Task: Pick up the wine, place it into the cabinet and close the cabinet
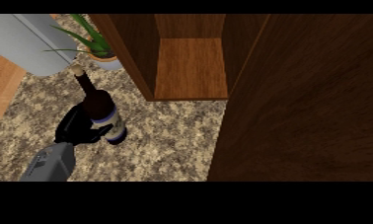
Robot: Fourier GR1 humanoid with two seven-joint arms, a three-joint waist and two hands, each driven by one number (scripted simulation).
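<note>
A dark wine bottle [100, 104] with a blue and white label and a pale cork stands about upright over the speckled counter [167, 139], left of the cabinet. My left hand [76, 127] is curled round its lower body from the left. I cannot tell whether the bottle's base touches the counter. The wooden cabinet [191, 65] is open, and its bare shelf shows up and to the right of the bottle. Its open door [299, 104] fills the right side of the view. My right hand shows nowhere.
A potted green plant [98, 48] stands just behind the bottle, by the cabinet's left wall [131, 55]. A grey appliance [33, 43] sits at the back left. A wooden strip [7, 87] runs along the counter's left edge.
</note>
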